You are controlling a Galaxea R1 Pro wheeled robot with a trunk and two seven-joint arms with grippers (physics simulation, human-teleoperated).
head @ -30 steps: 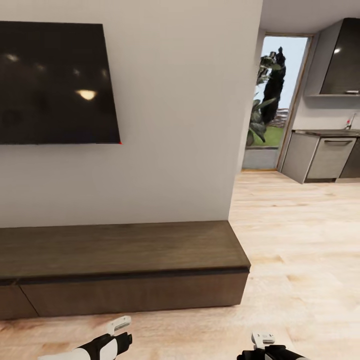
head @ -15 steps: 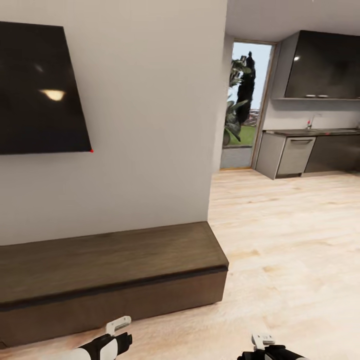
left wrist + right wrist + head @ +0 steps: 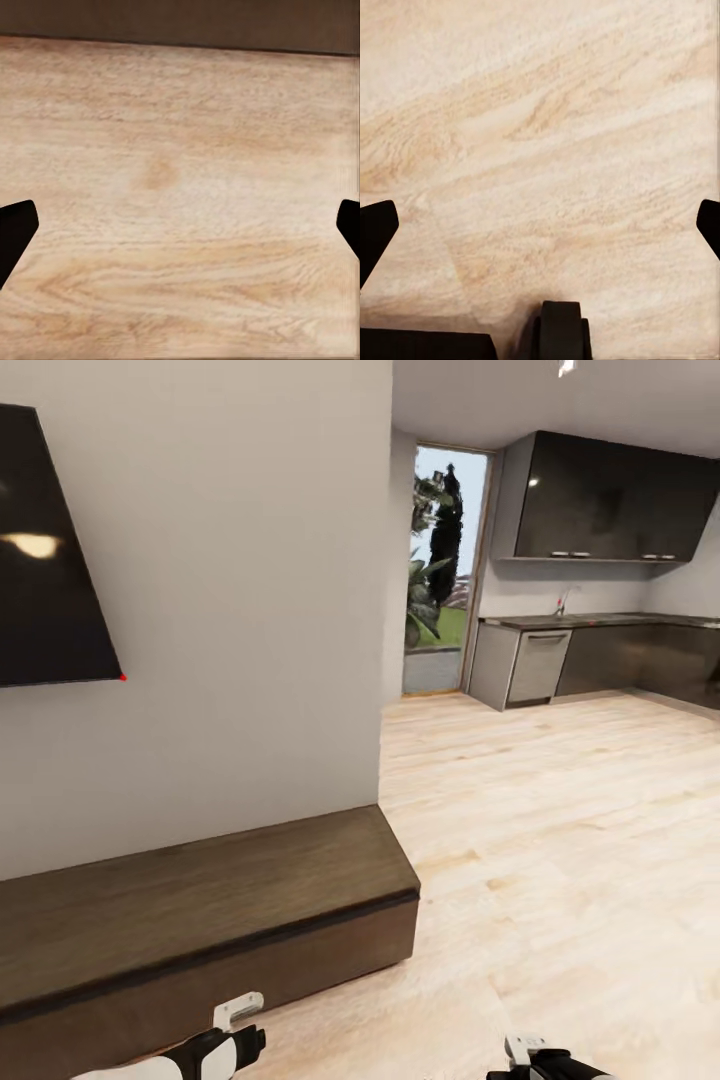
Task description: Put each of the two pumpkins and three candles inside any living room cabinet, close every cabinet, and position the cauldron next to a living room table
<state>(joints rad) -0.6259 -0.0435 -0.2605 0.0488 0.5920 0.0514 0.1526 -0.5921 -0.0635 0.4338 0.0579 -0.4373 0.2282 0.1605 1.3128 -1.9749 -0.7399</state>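
**Facing the cabinet end with both tools empty**

Looking forward in the head view, you face a plain pale wall (image 3: 240, 610) that ends at a corner, with the light wood plank floor (image 3: 560, 830) running past it toward a kitchen area. A dark screen (image 3: 45, 560) hangs on the wall at the left edge of the view. Beyond the corner, a tall glazed doorway (image 3: 440, 570) shows plants outside, and dark upper cupboards (image 3: 610, 495) hang above a grey kitchen counter (image 3: 580, 622).

The cabinet (image 3: 200, 920) stands against the base of the wall, long, low and dark brown. Its right end stops at the wall corner. The front visible to you sits flush, with no drawer standing out. Its top is bare wood.

Your left tool (image 3: 237, 1015) sits at the lower edge of the head view, just in front of the cabinet front. In the left wrist view its two dark fingertips (image 3: 15, 236) stand wide apart over the floor, with the cabinet base (image 3: 180, 22) at the far side of that view. Nothing lies between them.

Your right tool (image 3: 525, 1048) sits low at the right, over open floor well clear of the cabinet. In the right wrist view its fingertips (image 3: 375, 232) are likewise spread wide with only floor planks between them.
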